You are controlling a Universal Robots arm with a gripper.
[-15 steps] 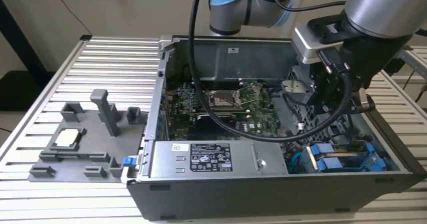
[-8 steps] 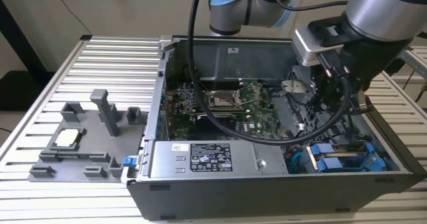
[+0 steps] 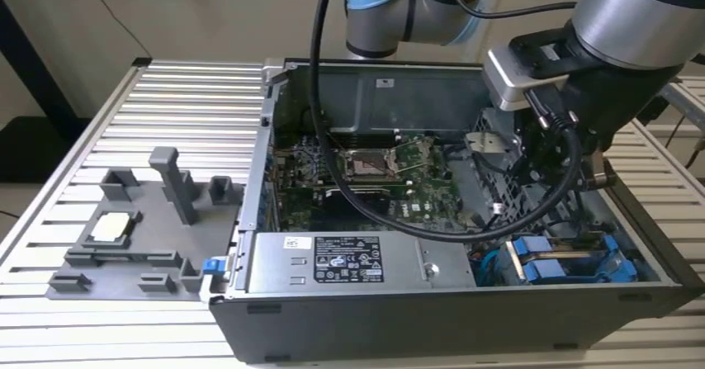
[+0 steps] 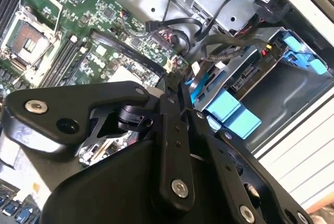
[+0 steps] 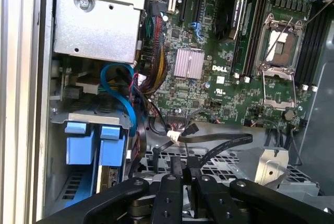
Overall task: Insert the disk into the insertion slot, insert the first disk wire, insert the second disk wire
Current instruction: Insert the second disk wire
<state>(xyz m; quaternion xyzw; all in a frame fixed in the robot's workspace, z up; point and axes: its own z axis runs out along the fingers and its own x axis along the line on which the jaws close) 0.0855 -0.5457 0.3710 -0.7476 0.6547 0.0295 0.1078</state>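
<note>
The matte black metal gripper (image 5: 182,174) hung with fingers pressed together above the silver-grey disk in its glossy blue plastic carrier (image 3: 567,262), lower right of the exterior view.

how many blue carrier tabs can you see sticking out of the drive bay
2. In the first wrist view, one blue tab and a second blue tab sit side by side at the drive bay's mouth, beside the power-supply box. More may be hidden deeper inside.
</note>
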